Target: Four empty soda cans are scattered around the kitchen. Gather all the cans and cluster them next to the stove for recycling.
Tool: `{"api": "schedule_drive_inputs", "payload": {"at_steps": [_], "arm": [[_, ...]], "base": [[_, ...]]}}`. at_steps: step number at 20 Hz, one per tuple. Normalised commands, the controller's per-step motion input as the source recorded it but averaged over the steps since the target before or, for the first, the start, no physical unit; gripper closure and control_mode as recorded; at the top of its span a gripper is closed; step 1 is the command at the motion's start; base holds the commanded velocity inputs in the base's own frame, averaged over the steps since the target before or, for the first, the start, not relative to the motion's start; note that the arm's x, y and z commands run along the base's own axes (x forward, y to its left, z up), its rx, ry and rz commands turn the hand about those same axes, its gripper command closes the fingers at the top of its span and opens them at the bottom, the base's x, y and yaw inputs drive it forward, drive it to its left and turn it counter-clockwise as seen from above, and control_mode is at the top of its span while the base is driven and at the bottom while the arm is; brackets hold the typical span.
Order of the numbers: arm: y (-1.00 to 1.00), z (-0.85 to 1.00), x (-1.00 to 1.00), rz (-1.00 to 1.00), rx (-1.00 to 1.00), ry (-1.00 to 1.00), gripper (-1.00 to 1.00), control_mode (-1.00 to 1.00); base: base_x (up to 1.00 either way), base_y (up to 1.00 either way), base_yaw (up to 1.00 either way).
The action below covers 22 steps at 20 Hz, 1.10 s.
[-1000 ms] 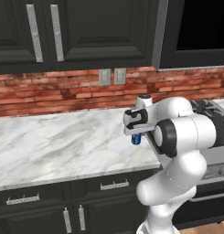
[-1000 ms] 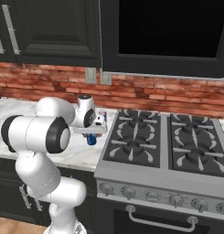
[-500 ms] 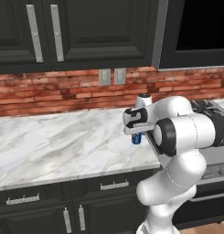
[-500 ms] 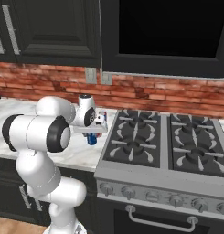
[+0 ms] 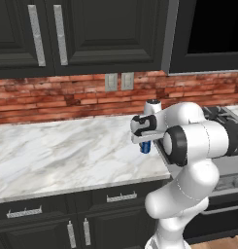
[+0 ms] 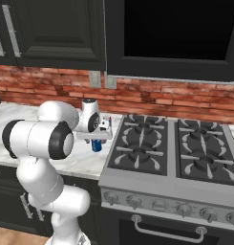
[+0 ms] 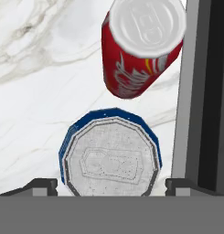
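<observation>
Fingers [image 7: 111, 185] spread, released either side of blue can [image 7: 111, 155] | it stands on counter [image 7: 35, 96] beside red can [image 7: 141, 45], against stove [image 7: 207, 91] edge: clustering for recycling

Blue can's top hidden behind hand; stove [image 5: 222, 121] half hidden by arm.
</observation>
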Motion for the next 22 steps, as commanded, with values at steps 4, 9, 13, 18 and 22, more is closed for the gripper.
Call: {"api": "schedule_drive_inputs", "payload": {"at_steps": [4, 9, 13, 18, 22], "arm": [[0.00, 0.08, -0.03, 0.00, 0.00, -0.08, -1.00, -1.00], [0.00, 0.26, -0.33, 0.00, 0.00, -0.23, -1.00, -1.00], [0.00, 0.44, -0.43, -0.04, 0.00, -0.16, -1.00, -1.00], [0.00, 0.55, -0.64, -0.08, 0.00, -0.17, -1.00, -1.00], [0.00, 0.64, -0.43, -0.10, 0.00, -0.11, -1.00, -1.00]], "base": [[0.00, 0.00, 0.00], [0.00, 0.00, 0.00], [0.00, 0.00, 0.00], [0.00, 0.00, 0.00], [0.00, 0.00, 0.00]]}}
